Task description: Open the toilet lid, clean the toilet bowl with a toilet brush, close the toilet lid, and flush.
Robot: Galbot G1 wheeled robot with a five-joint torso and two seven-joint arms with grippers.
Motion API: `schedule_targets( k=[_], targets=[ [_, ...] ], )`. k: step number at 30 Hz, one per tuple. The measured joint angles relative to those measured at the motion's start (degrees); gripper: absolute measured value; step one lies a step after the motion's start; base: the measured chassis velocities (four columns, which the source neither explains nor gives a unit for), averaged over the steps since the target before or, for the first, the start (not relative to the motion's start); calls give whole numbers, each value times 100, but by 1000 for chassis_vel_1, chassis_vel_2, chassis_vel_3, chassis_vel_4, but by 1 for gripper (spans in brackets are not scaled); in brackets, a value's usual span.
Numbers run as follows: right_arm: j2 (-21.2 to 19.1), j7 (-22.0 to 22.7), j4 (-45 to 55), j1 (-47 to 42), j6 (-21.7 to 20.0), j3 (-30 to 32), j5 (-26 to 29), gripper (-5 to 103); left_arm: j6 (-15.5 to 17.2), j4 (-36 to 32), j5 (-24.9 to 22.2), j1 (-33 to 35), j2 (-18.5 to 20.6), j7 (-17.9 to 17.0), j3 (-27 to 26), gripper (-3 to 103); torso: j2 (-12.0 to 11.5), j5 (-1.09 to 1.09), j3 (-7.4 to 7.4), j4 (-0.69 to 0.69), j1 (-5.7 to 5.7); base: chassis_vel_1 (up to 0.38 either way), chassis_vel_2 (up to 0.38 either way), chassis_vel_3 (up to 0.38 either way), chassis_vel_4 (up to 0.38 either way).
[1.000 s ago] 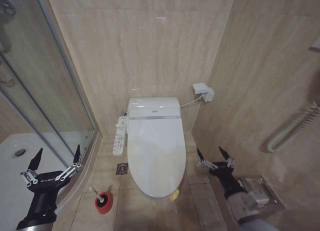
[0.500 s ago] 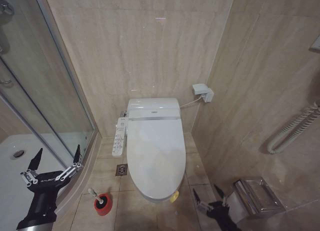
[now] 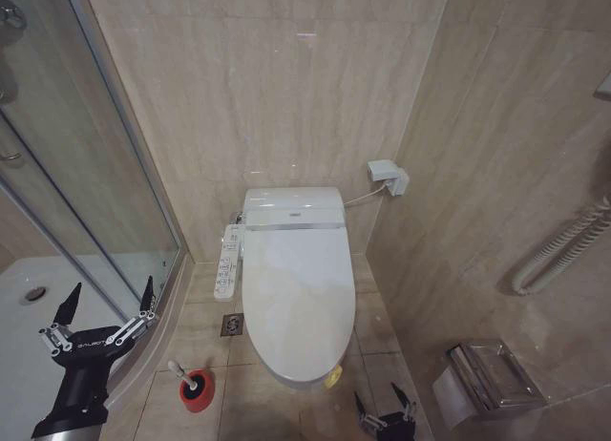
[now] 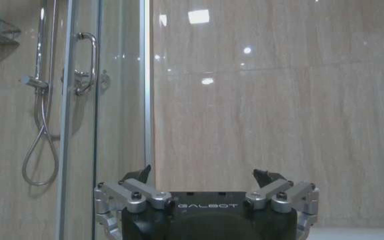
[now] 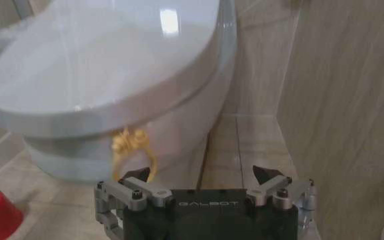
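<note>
The toilet lid (image 3: pixel 296 293) is down, glossy white, and hides the toilet bowl. Its yellow pull tab (image 3: pixel 332 374) hangs at the front edge. My right gripper (image 3: pixel 385 406) is open, low over the floor just right of the toilet's front. In the right wrist view the lid (image 5: pixel 105 65) and the tab (image 5: pixel 130 145) lie ahead of my open right gripper (image 5: pixel 202 175), apart from it. The toilet brush (image 3: pixel 181 374) stands in its red holder (image 3: pixel 199 390) on the floor left of the toilet. My left gripper (image 3: pixel 107 303) waits open beside the shower door, also seen as (image 4: pixel 205 175).
A glass shower door (image 3: pixel 91 183) and white shower tray (image 3: pixel 24 312) close off the left. A control panel (image 3: pixel 227 260) sits on the toilet's left side, with a floor drain (image 3: pixel 232 324) below it. A metal paper holder (image 3: pixel 487 379) juts from the right wall.
My right gripper has sunk down and moved left, from beside the right wall to the floor near the toilet's front. The left arm has not moved.
</note>
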Motion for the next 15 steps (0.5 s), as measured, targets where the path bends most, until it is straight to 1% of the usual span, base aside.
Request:
schedule_targets(
  k=[6,9,15],
  targets=[
    [64,42,-621,604,-115,-58,38,100,0,0,0,1,0,0,0,100,0,0,0,0,0,0,0,0,0],
    [121,65,-757,830,-158,-41,63,100,0,0,0,0,0,0,0,100,0,1,0,1,0,0,0,0,0],
    [100,88,-1105,1204,-164,-147,15,100,0,0,0,0,0,0,0,100,0,0,0,0,1,0,0,0,0]
  ],
)
